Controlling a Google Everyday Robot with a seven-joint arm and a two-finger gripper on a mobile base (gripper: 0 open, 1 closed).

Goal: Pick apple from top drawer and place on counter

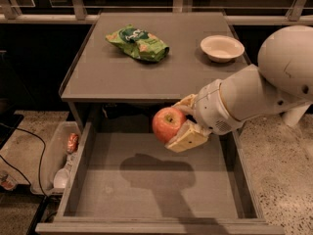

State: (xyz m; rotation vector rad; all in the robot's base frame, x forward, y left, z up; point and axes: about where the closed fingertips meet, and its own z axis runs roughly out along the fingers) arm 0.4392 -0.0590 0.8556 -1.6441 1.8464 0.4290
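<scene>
My gripper [180, 122] is shut on the apple [167, 123], a small red apple with yellowish patches. It holds the apple in the air above the open top drawer [146, 185], near the drawer's back and just below the front edge of the counter [146, 72]. The white arm comes in from the right. The drawer bottom is bare, with the shadow of the apple and arm on it.
A green snack bag [138, 43] lies on the counter at the back left. A white bowl [222, 48] sits at the back right. A clear plastic bin [55, 155] of clutter stands on the floor left of the drawer, with a cable beside it.
</scene>
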